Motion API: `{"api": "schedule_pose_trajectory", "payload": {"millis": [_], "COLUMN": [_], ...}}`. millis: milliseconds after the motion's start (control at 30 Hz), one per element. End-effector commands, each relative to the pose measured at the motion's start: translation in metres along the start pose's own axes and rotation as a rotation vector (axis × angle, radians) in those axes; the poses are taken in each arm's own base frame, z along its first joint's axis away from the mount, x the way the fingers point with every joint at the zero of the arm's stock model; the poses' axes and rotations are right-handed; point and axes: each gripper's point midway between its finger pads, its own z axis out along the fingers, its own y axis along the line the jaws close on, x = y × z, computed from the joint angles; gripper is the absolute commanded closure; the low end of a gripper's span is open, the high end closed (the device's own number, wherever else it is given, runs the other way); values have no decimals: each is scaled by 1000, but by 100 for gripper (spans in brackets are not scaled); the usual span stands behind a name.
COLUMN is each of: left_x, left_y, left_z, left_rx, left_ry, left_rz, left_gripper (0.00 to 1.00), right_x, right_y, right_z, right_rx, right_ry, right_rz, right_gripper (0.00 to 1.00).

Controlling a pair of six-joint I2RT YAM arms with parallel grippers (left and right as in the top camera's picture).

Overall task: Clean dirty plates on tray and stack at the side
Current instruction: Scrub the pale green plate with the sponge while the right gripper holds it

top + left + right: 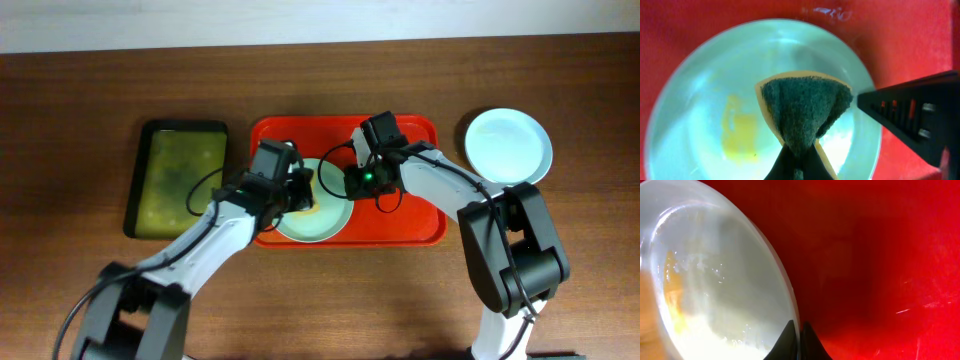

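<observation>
Sponge [805, 107] clamped tight in left end effector [798, 166], above smeared plate [700, 100] inside red tray [910, 45]. Right end effector [799, 341] pinching that plate's rim. Clean plate [507, 146] apart on worktop [300, 300], right of tray.

No writing, label, brand or number can be read anywhere.

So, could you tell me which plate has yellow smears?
The plate on the red tray, under the sponge; the other plate, right of the tray, looks clean.
</observation>
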Motion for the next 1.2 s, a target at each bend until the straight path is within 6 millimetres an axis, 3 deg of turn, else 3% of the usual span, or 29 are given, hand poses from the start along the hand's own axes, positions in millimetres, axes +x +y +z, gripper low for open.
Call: {"api": "schedule_pose_trajectory", "payload": {"millis": [0, 133, 300, 367, 467, 533, 600, 633, 700, 767, 867, 933, 1033, 1167], "left_x": [7, 6, 7, 4, -4, -15, -27, -31, -39, -42, -40, -30, -13, -15], "left_y": [2, 11, 60, 97, 120, 113, 93, 80, 35, 11, 14, 23, 48, 79], "left_z": [22, 32, 42, 27, 6, -7, -18, -20, -19, -11, 3, 25, 54, 49], "left_rx": [2, -35, -277, -494, -660, -650, -556, -485, -242, -106, -109, -133, -217, -389], "left_ry": [22, 10, -36, -82, -139, -169, -200, -206, -200, -197, -190, -158, -114, -146], "left_rz": [-15, -54, -51, -30, -5, -7, -27, -36, -54, -126, -164, -164, -169, -52], "left_gripper": [100, 100, 100, 100, 100, 100, 100, 100, 100, 100, 100, 100, 100, 100], "right_x": [-2, -2, -2, -2, -2, -2, -2, -2, -2, -2, -2, -2, -2, -2], "right_y": [-3, -4, -4, -4, -5, -5, -5, -5, -5, -5, -5, -5, -5, -5], "right_z": [4, 4, 4, 4, 4, 4, 4, 4, 4, 4, 4, 4, 4, 4], "right_rx": [24, 33, 33, 33, 33, 33, 33, 33, 33, 33, 33, 33, 33, 33], "right_ry": [-5, -8, -8, -7, -7, -8, -8, -8, -8, -8, -7, -8, -8, -7], "right_rz": [15, 15, 15, 15, 16, 16, 16, 16, 16, 16, 17, 16, 16, 16], "right_gripper": [96, 96, 96, 96, 96, 96, 96, 96, 96, 96, 96, 96, 96, 96]}}
